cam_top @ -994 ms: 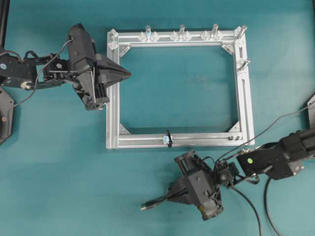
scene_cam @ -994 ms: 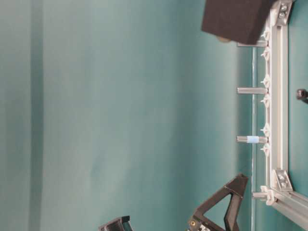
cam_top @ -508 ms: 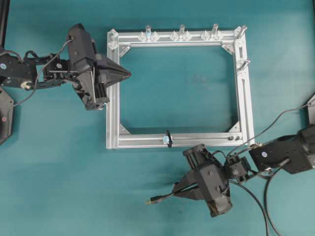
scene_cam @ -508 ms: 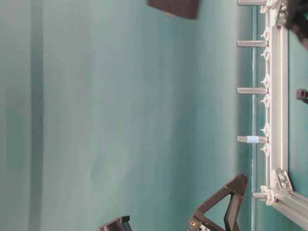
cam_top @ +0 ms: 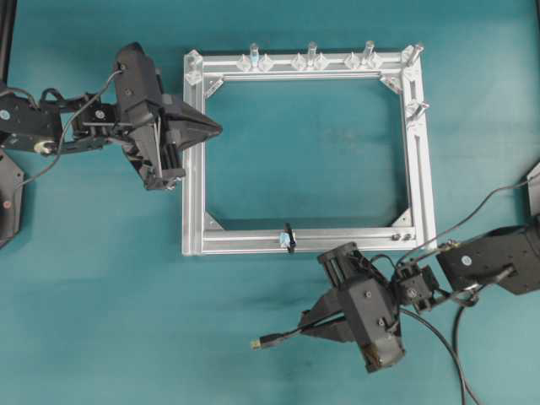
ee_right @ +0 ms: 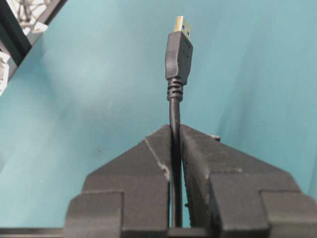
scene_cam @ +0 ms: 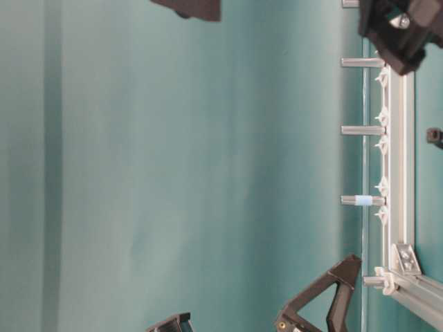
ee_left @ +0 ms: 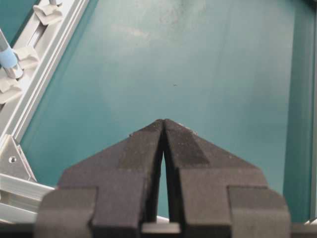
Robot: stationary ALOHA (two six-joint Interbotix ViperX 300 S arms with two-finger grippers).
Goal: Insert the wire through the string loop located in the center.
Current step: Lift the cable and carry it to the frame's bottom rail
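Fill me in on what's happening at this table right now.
The right end effector is shut on the wire just behind its plug, which sticks out over the bare table, outside the aluminium frame. The string loop sits in the middle of the frame's near rail, and the plug is not through it yet. The left end effector is shut and empty, poised at the frame's far left corner.
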